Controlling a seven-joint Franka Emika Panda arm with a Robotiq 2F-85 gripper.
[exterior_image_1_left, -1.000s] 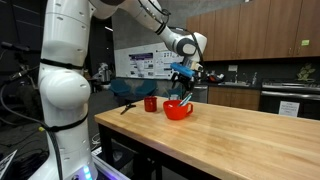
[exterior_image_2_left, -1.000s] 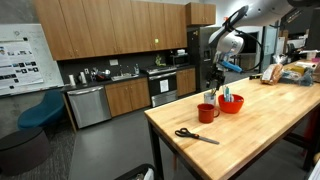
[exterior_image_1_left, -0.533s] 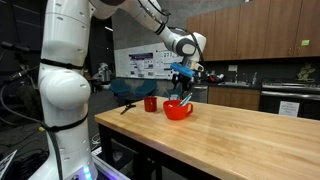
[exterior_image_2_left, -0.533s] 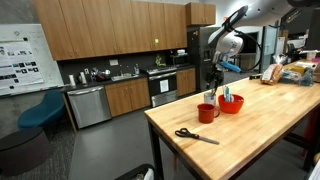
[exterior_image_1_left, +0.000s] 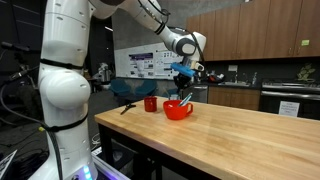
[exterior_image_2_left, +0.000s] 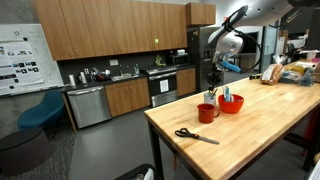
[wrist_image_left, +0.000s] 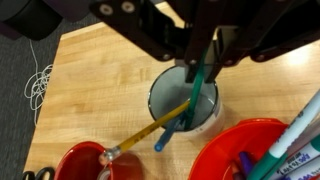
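In the wrist view my gripper (wrist_image_left: 200, 60) comes in from the top, its two fingers closing on a teal pen (wrist_image_left: 197, 88) that stands in a pale grey cup (wrist_image_left: 212, 112). A yellow pencil (wrist_image_left: 152, 126) and a blue pen (wrist_image_left: 170, 136) lean in the same cup. A red mug (wrist_image_left: 84, 163) sits to the cup's lower left and a red bowl (wrist_image_left: 232, 156) holding markers to its lower right. In both exterior views the gripper (exterior_image_1_left: 183, 82) (exterior_image_2_left: 213, 82) hangs just above the grey cup, between the red bowl (exterior_image_1_left: 178, 110) (exterior_image_2_left: 231, 103) and the red mug (exterior_image_1_left: 151, 103) (exterior_image_2_left: 207, 112).
Black-handled scissors (exterior_image_2_left: 195, 135) (exterior_image_1_left: 126, 106) lie on the wooden table (exterior_image_1_left: 230, 140) (exterior_image_2_left: 250, 145) near its end. Bags and packets (exterior_image_2_left: 290, 72) sit at the table's far side. Kitchen cabinets, a dishwasher and a blue chair (exterior_image_2_left: 40, 112) stand beyond the table edge.
The arm has stayed in place over the cup. The fingers have gone from wide open to nearly closed.
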